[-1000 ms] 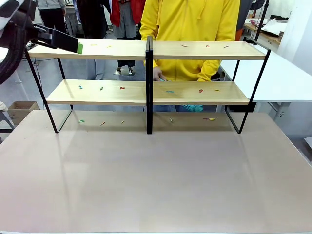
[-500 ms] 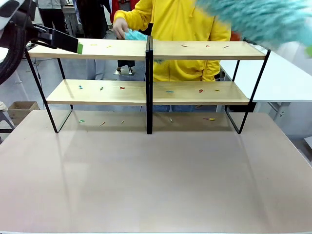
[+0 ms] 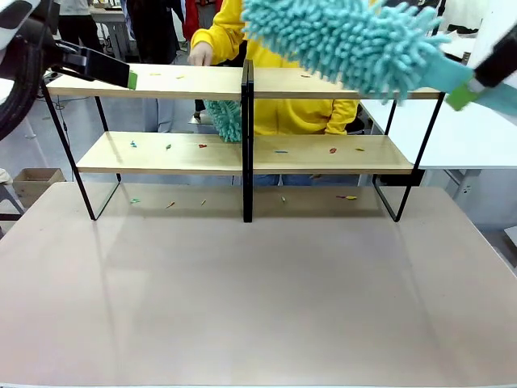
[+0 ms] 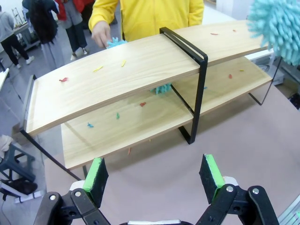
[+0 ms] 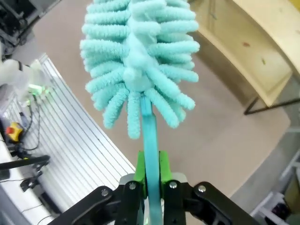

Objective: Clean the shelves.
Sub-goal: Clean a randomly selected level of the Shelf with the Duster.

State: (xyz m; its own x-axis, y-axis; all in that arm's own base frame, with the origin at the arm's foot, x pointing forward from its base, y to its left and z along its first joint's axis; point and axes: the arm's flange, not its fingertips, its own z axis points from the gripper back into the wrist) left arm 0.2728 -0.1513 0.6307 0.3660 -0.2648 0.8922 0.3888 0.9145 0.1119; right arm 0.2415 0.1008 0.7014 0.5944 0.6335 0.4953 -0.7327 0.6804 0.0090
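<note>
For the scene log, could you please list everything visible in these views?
tabletop: one, grey-beige, foreground
shelves: two side by side, each with two light-wood boards in a black frame, far side of the tabletop
scraps: many, red, green, yellow, blue, on all the boards and the tabletop beneath
white table: one, behind right
cardboard box: one, brown, floor at left
robot's duster: one, teal, in the air near the right top board
person's duster: one, teal, behind the shelves, between the boards
person: one, yellow top, behind the shelves
hand: one, at the left top board's far edge
left gripper: one, black with green pads, jaws open, by the left top board's left end
right gripper: one, same colours, jaws shut on robot's duster
</note>
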